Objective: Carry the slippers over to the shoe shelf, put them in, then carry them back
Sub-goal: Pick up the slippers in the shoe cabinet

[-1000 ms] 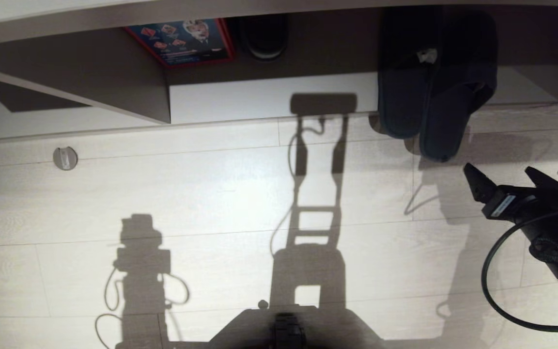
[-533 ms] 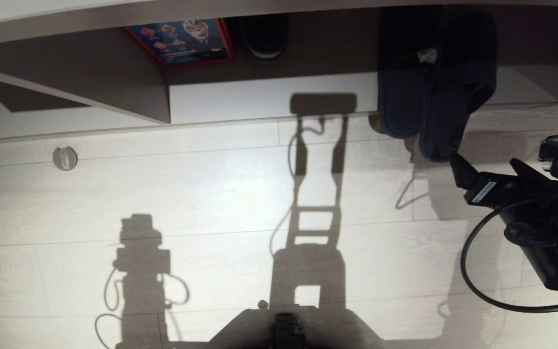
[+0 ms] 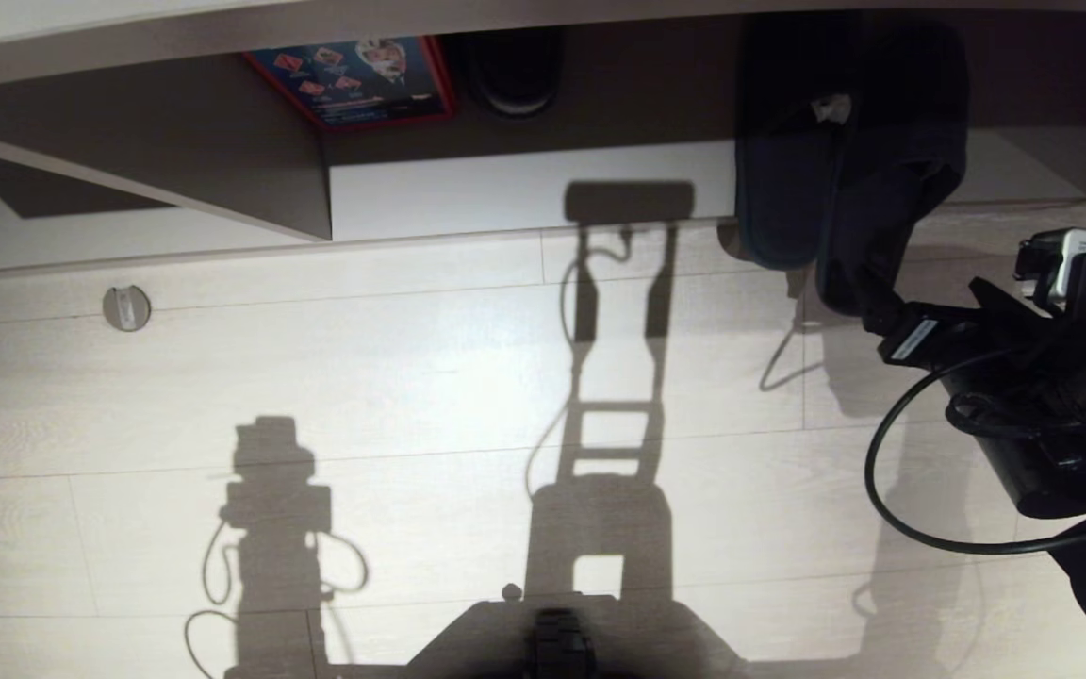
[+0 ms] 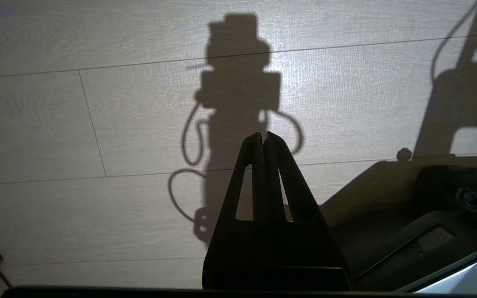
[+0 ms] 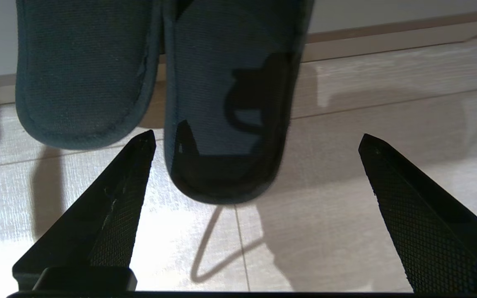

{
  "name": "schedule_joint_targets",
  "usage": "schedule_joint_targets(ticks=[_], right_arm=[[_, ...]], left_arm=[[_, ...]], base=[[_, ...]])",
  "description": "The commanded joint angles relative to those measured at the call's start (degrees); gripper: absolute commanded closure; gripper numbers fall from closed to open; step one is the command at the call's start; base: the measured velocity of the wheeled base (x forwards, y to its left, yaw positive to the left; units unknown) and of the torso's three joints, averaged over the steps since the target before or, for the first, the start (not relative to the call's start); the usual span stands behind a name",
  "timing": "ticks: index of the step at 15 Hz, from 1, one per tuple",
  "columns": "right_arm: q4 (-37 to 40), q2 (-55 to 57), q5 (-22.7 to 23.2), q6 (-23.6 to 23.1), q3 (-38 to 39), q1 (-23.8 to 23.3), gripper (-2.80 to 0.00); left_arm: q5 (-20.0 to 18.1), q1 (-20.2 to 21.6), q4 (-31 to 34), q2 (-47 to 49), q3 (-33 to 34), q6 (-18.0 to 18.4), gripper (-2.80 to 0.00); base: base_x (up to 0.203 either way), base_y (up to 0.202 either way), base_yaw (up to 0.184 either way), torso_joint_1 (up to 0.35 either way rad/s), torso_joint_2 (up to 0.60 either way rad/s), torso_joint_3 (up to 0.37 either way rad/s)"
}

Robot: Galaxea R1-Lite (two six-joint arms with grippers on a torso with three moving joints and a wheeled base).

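— So where are the slippers [image 3: 835, 203] sitting?
— Side by side, toes deep in the shoe shelf [image 3: 524, 193], heels poking out over the pale wood floor [image 3: 411, 377].
— And the right claw [image 3: 929, 302]?
— Spread wide, low over the floor just short of the heels. From the right wrist view, one finger [image 5: 114, 207] sits near the heel of the nearer slipper; nothing is pinched.
— What about the left claw [image 4: 262, 138]?
— Pressed together, empty, hanging above bare floor boards, well apart from the shelf.
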Motion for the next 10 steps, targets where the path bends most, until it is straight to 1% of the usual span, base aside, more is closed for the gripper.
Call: schedule_joint_targets(ticks=[1, 5, 9, 10], right_arm=[[-0.4, 1.2, -0.1, -0.1, -1.0, 0.2, -2.80], [-0.4, 2.9, -0.1, -1.0, -4.4, 0.9, -2.80], [-0.4, 3.2, -0.1, -1.7, -5.7, 1.2, -2.80], [-0.4, 3.4, 0.0, -2.4, -7.4, 1.6, -2.80]], left_arm=[[0.0, 0.0, 0.0, 0.0, 0.0, 0.0, 0.00], [0.0, 0.0, 0.0, 0.0, 0.0, 0.0, 0.00], [0.0, 0.0, 0.0, 0.0, 0.0, 0.0, 0.00], [0.0, 0.0, 0.0, 0.0, 0.0, 0.0, 0.00]], base=[[0.000, 0.000, 0.000, 0.000, 0.00, 0.000], [0.000, 0.000, 0.000, 0.000, 0.00, 0.000], [0.000, 0.000, 0.000, 0.000, 0.00, 0.000], [0.000, 0.000, 0.000, 0.000, 0.00, 0.000]])
